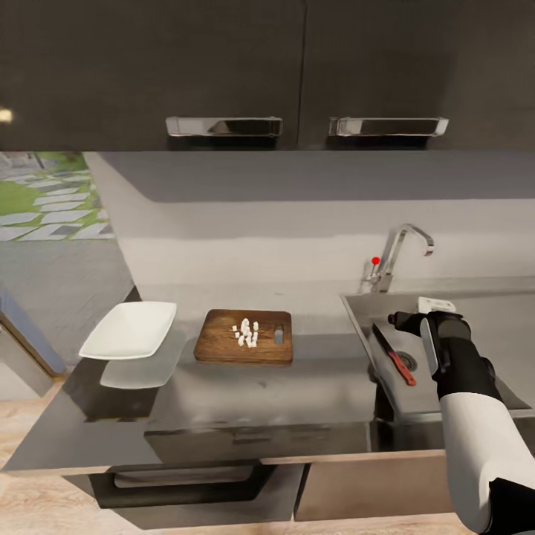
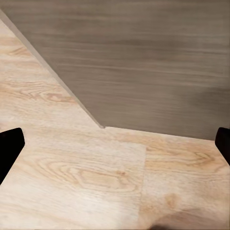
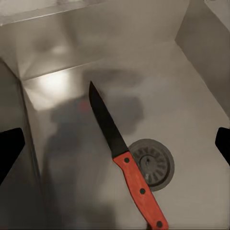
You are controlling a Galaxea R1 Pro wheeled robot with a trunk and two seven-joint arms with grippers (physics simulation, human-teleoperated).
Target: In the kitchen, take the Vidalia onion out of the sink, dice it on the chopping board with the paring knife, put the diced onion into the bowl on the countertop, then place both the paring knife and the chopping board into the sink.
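Spanning the head view, the grey countertop [image 1: 223, 401] runs under dark wall cabinets [image 1: 223, 67], with the sink [image 1: 513, 312] set in at its right end. The white bowl [image 1: 130, 329] sits at the left and holds nothing. The chopping board [image 1: 245, 336] lies just beside it, between bowl and sink, with the diced onion [image 1: 246, 334] piled on its middle.

The right gripper [image 1: 435, 327] hangs over the basin, released, fingers spread wide in the right wrist view with nothing between them. The paring knife [image 3: 125, 157] lies flat on the basin floor, handle next to the round drain [image 3: 152, 164], blade pointing away from it.

The left gripper [image 2: 115, 143] hangs low by a cabinet front [image 2: 143, 57], aimed at the wood floor [image 2: 72, 182]; fingertips sit at the frame edges, so released, grasping nothing.

Judgement: the knife step looks done, but the dice is not yet in the bowl.

Risks:
- Moving the board to the sink first would dump the onion there.
- Tilting the board near the bowl could scatter small pieces on the glossy counter.
- Reaching across may nudge the bowl toward the counter's left edge.
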